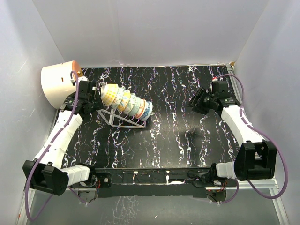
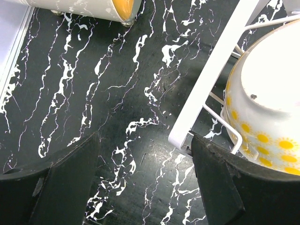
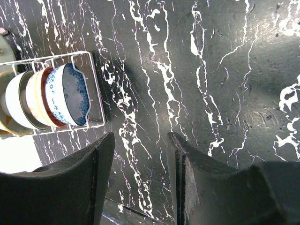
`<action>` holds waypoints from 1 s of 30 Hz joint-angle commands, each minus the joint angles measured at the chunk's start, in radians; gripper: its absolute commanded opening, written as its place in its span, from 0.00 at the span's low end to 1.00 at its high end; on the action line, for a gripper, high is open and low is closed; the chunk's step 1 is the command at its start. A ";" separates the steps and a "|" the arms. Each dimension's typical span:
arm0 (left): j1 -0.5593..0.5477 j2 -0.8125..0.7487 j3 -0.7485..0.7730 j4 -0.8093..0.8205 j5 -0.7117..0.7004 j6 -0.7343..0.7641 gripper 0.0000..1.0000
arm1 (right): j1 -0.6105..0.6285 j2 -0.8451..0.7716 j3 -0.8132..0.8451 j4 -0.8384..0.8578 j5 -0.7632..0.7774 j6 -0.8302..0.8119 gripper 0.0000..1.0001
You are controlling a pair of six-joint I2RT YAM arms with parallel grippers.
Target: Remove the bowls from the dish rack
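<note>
The dish rack (image 1: 125, 121), a white wire frame, stands left of centre on the black marbled table. Several bowls (image 1: 126, 103) stand on edge in it in a slanting row. The yellow-flowered bowl (image 2: 265, 98) is at the row's left end and the blue-patterned bowl (image 3: 70, 95) at its right end. My left gripper (image 1: 95, 95) hovers at the rack's left end, open, with only table between its fingers (image 2: 63, 185). Its right finger sits against the corner of the dish rack (image 2: 208, 75). My right gripper (image 1: 192, 105) is open and empty, well right of the dish rack (image 3: 96, 93).
A large cream-and-orange cylinder (image 1: 58, 80) lies at the back left, just behind my left gripper; its orange rim (image 2: 125, 7) shows in the left wrist view. White walls enclose the table on three sides.
</note>
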 commanded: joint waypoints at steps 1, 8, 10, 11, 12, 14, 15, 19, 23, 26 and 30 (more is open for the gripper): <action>0.005 -0.028 -0.007 -0.109 -0.028 0.019 0.76 | 0.028 0.016 0.030 0.048 0.032 0.012 0.50; 0.006 0.001 0.074 -0.126 -0.009 0.024 0.77 | 0.052 0.040 0.070 0.039 0.061 0.016 0.50; 0.006 0.008 0.097 -0.135 -0.007 0.024 0.77 | 0.055 0.047 0.076 0.043 0.062 0.019 0.50; 0.005 0.008 0.108 -0.138 -0.004 0.024 0.77 | 0.058 0.051 0.079 0.046 0.062 0.021 0.50; 0.005 0.005 0.117 -0.140 -0.005 0.026 0.77 | 0.059 0.054 0.082 0.046 0.063 0.021 0.50; 0.005 -0.016 0.118 -0.123 -0.023 0.037 0.77 | 0.061 0.063 0.089 0.046 0.067 0.021 0.50; 0.005 -0.026 0.119 -0.115 -0.029 0.041 0.77 | 0.062 0.068 0.094 0.046 0.068 0.021 0.50; 0.005 -0.034 0.144 -0.107 -0.034 0.048 0.77 | 0.065 0.089 0.117 0.046 0.073 0.019 0.50; 0.005 -0.019 0.225 -0.086 -0.009 0.053 0.78 | 0.071 0.109 0.149 0.033 0.098 0.014 0.51; 0.006 0.018 0.297 -0.060 -0.015 0.071 0.85 | 0.085 0.095 0.185 0.009 0.191 -0.001 0.51; 0.003 0.061 0.385 -0.017 -0.019 0.046 0.97 | 0.092 -0.030 0.215 0.032 0.499 -0.031 0.53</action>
